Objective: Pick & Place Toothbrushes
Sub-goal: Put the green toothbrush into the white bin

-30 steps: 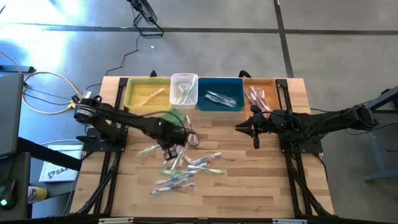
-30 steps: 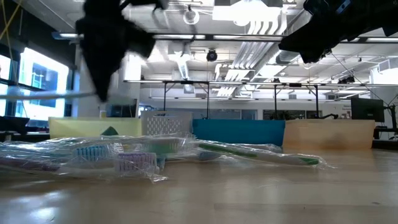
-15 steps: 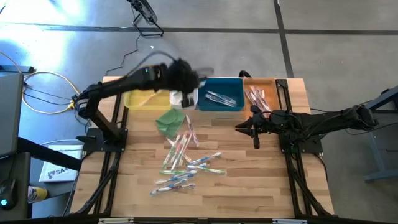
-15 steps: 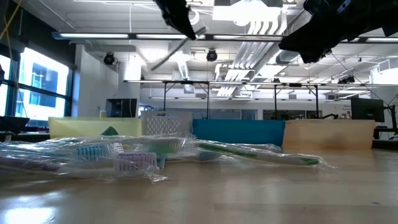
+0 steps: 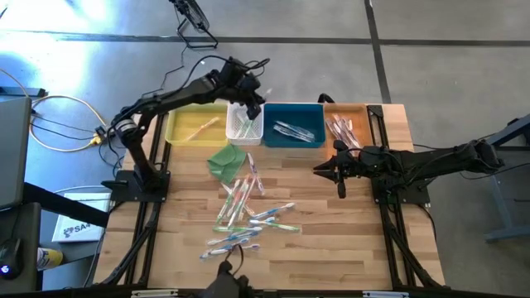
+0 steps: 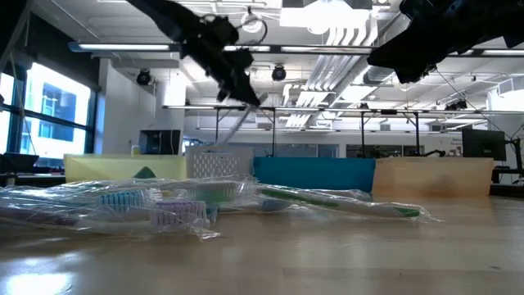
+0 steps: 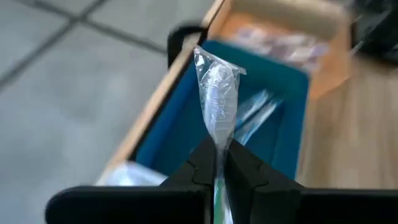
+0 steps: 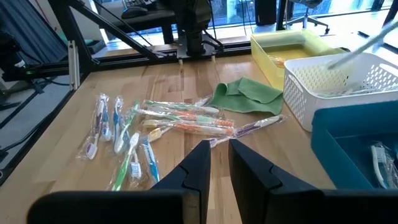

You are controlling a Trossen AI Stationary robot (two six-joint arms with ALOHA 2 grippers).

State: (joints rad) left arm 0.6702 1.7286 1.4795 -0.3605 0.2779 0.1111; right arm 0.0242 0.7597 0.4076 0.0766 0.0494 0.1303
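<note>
A folded green cloth [image 5: 227, 159] lies on the wooden table [image 5: 331, 240] before yellow, white, blue and orange bins

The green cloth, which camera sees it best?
The high view: the green cloth lies fully in sight between the white basket and the toothbrush pile. The right wrist view shows it farther off. The low and left wrist views don't show it clearly.

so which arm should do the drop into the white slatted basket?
Left. Its gripper is shut on a clear-wrapped toothbrush and hangs above the white slatted basket. The right gripper holds nothing, parked over bare wood in front of the orange bin.
</note>
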